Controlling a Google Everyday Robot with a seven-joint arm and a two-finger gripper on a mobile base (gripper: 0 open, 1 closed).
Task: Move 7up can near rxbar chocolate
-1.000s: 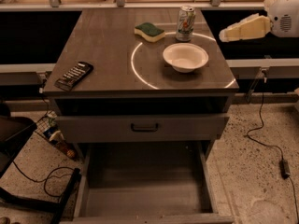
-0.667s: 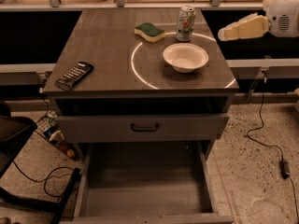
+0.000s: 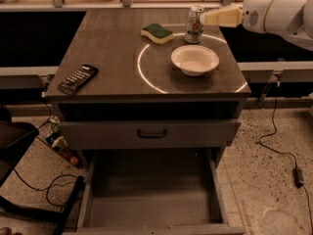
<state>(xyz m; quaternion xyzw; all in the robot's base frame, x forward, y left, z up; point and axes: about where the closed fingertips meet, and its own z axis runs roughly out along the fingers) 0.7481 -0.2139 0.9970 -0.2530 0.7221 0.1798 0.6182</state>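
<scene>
Camera view: the can (image 3: 194, 24) stands upright in the upper middle of the frame, at the far edge of the table (image 3: 112, 48). The sponge (image 3: 157, 33) lies just to its left and the bowl (image 3: 194, 59) just below it in the picture. The rxbar (image 3: 78, 79) lies flat at the left edge of the tabletop, well apart from the can, with bare wood between them.

The gripper (image 3: 205, 17) comes in from the upper right on a pale arm. Its tip is just beside the can's upper right side, at about the level of the can's top. It is open, but I cannot tell whether it touches the can.

The step in hand looks like the reach for the can. The can is not lifted, and the carry to the bar is not yet done.

The next move calls for a firm hold around the can's body. After that comes a lift high enough to clear the sponge and the bowl's rim, then a long pass down and to the left. The can should be set down upright close beside the bar, not on it.
</scene>
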